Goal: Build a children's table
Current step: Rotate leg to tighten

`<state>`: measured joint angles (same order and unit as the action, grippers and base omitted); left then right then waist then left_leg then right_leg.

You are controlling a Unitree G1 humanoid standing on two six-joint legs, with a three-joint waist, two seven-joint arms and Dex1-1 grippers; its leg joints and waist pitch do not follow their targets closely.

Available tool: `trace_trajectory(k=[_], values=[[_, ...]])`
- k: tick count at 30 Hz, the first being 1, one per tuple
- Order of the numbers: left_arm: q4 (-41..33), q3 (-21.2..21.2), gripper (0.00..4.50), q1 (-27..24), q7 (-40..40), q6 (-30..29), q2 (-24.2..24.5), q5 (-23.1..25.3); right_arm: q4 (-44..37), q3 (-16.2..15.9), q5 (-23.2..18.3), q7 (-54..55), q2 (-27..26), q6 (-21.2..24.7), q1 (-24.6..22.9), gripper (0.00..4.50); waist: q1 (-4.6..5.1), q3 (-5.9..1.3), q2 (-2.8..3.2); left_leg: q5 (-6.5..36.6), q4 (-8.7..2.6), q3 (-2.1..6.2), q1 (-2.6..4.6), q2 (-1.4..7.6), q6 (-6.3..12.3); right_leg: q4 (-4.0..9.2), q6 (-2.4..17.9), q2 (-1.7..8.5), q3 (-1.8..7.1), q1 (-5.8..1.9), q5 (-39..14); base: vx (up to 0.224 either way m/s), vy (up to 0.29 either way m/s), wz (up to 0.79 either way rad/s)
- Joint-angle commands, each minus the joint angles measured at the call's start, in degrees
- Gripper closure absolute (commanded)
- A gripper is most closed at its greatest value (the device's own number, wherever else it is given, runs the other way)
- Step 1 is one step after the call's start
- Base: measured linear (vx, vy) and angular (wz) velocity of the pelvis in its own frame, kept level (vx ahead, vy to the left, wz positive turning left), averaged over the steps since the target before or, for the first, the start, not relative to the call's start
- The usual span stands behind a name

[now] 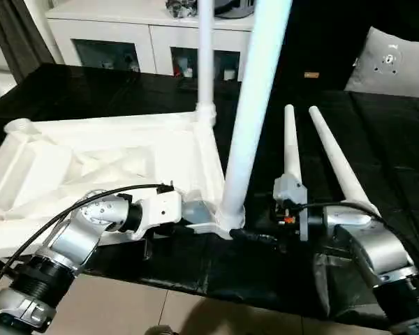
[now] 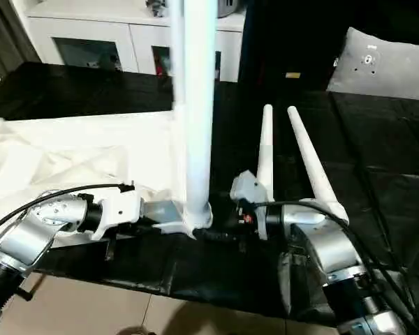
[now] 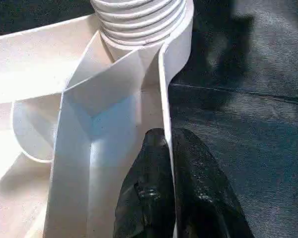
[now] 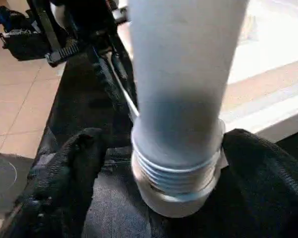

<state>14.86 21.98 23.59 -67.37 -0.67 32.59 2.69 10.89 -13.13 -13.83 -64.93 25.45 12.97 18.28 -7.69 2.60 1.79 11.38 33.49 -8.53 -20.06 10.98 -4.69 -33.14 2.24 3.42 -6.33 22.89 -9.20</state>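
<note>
The white table top (image 1: 91, 164) lies upside down on the black-covered surface, ribbed underside up. One white leg (image 1: 205, 56) stands in its far right corner socket. A second leg (image 1: 255, 105) stands in the near right socket (image 4: 176, 191), its thread still showing. Two loose legs (image 1: 290, 143) (image 1: 335, 157) lie side by side to the right. My left gripper (image 3: 166, 136) is shut on the top's rim wall just beside that near socket. My right gripper (image 4: 164, 141) is open, one black finger (image 4: 64, 173) on each side of the standing leg's base.
A white cabinet with glass doors (image 1: 146, 35) stands behind the work surface, and a grey cushion (image 1: 391, 63) lies at the back right. The black cover's front edge (image 1: 216, 286) drops to a tiled floor (image 1: 126, 307). A black cable (image 1: 91, 199) loops over my left forearm.
</note>
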Motion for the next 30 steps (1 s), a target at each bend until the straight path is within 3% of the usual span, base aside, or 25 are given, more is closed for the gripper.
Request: trace_trajectory(k=[1,7,14,22,28,30], values=[[-1.4,2.0,4.50,1.4,-1.1,1.8,0.0,1.2,0.6,-0.6,0.1,-0.5,-0.7,-0.7,1.3,0.71,0.09,-3.73,0.47,10.2,-3.74,0.21,0.05,2.45,2.65,3.64,8.3,5.05,3.42,-3.37,-15.9,0.000,0.000,0.00],[-1.1,2.2,4.50,1.6,-2.0,2.7,0.0,1.5,2.9,-0.7,0.2,-0.3,-2.3,-1.7,2.2,1.19,-0.40,-3.87,0.41,8.9,-3.63,0.17,0.03,2.52,2.73,3.28,8.8,5.06,3.43,-3.35,-14.2,0.000,0.000,0.00],[-0.7,2.4,4.50,1.3,-2.1,3.1,0.5,1.6,3.7,-1.1,0.1,-1.1,-2.9,-1.7,2.0,1.75,-0.53,-3.78,0.33,9.7,-3.69,0.18,-0.02,2.46,2.60,3.54,7.6,5.10,3.39,-3.37,-16.5,0.000,0.000,0.00],[-2.9,1.2,4.50,-0.4,-1.5,-0.8,-0.4,-0.4,2.2,-1.8,0.3,1.8,-4.3,1.0,-0.5,1.87,-0.46,-3.78,0.47,9.5,-3.71,0.18,-0.02,2.51,2.36,3.37,8.2,5.09,3.39,-3.38,-15.6,0.000,0.000,0.00],[-9.1,-0.2,4.50,-2.7,1.4,-9.2,-3.0,-3.4,5.5,-1.3,3.2,12.5,-9.3,4.7,-1.2,1.88,0.37,-3.39,0.55,12.2,-4.11,0.31,0.08,2.38,1.47,4.06,7.0,5.20,3.27,-3.32,-20.9,0.000,0.000,0.00],[-12.4,-0.4,4.50,-3.9,4.9,-14.1,-4.9,-2.8,9.1,0.5,3.7,19.3,-13.2,5.6,-0.1,1.88,1.86,-2.95,0.72,16.1,-4.27,0.54,0.22,1.96,0.56,4.99,4.9,5.22,2.78,-3.24,-28.1,0.000,0.000,0.00]])
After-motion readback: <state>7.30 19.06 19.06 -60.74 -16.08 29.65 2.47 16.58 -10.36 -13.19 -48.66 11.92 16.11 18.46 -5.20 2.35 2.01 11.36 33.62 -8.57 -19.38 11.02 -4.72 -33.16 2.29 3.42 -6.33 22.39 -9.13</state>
